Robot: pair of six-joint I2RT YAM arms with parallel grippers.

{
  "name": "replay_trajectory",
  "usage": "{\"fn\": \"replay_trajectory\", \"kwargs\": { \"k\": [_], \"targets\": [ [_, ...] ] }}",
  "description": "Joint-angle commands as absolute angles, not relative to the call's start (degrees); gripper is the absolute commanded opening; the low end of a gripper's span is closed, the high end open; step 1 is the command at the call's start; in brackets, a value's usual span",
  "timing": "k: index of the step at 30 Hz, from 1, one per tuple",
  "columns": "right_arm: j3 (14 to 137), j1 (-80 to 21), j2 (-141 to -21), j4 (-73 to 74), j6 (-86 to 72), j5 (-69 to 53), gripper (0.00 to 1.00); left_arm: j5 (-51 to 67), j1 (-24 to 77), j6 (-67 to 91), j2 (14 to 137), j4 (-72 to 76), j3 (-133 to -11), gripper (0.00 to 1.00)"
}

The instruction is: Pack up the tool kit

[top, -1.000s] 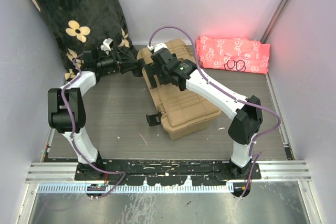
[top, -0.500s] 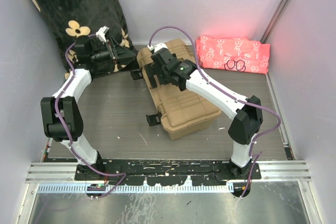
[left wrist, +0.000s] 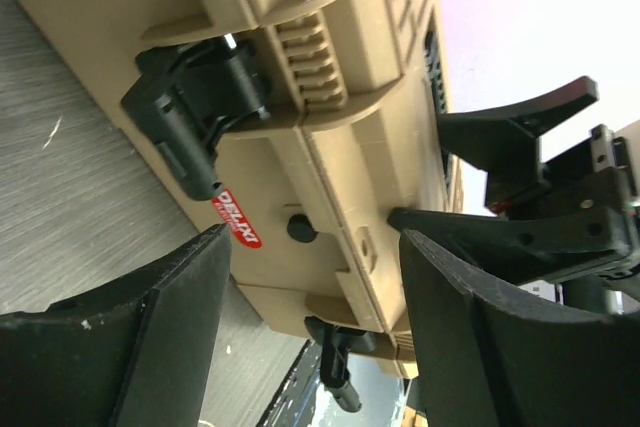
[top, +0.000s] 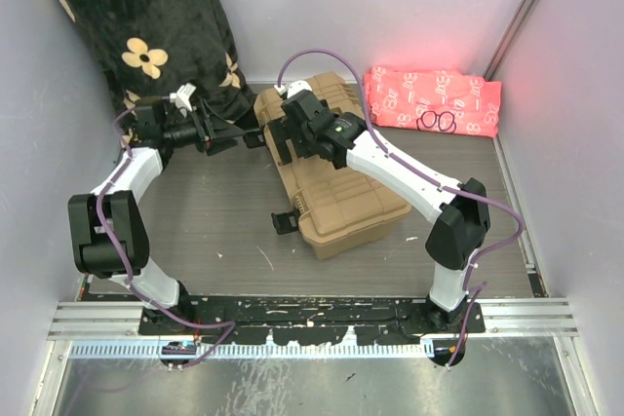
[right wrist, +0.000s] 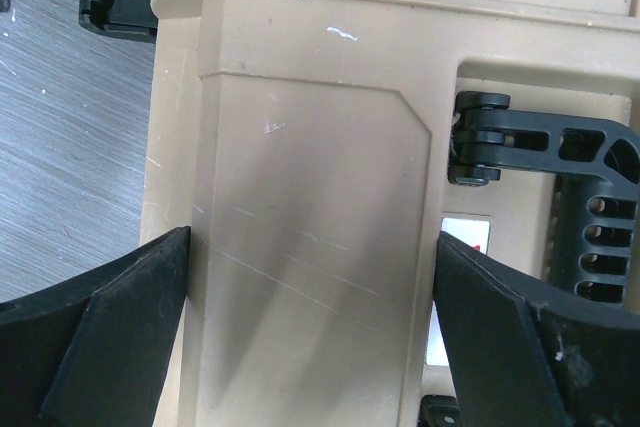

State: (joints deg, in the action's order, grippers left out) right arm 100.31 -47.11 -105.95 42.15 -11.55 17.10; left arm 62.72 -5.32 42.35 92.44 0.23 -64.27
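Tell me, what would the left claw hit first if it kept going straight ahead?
Probably the side wall of the tan toolbox, just beside its black latch. The open left gripper faces it, though the distance is unclear.

A black floral blanket (top: 146, 17) is draped in the far corner, just behind the left jaws. A pink patterned cloth (top: 434, 94) is laid by the back wall, well right of the right jaws, with black rings (top: 437, 123) on it. A grey, scratched bench (top: 214, 221) is seen beneath.
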Motion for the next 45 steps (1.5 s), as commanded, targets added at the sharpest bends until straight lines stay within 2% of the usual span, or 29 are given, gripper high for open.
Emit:
{"fn": "replay_trajectory", "kwargs": {
  "k": [1,5,12,18,30,45],
  "targets": [
    [92.3,-49.3,-115.4,64.5,-14.5,-0.1,0.86,60.9,-5.2,38.7,92.0,1.7,-62.0,0.7],
    [92.0,-49.3,-115.2,64.6,-14.6,-0.4,0.86,60.4,-5.2,45.8,95.4,12.7,-59.8,0.71],
    [92.0,-49.3,-115.0,64.9,-14.8,-0.3,0.86,59.3,-4.0,50.7,100.6,19.5,-60.8,0.71],
    [93.3,-49.3,-115.5,65.8,-14.7,0.0,0.86,57.4,-0.8,61.3,104.6,33.5,-61.0,0.71],
    [93.0,-49.3,-115.2,66.3,-14.6,0.1,0.86,55.9,2.2,67.0,107.9,39.7,-61.3,0.71],
    [92.5,-49.3,-115.8,65.5,-14.4,-0.4,0.86,55.9,2.2,71.3,105.2,42.1,-63.2,0.69]
  ]
}}
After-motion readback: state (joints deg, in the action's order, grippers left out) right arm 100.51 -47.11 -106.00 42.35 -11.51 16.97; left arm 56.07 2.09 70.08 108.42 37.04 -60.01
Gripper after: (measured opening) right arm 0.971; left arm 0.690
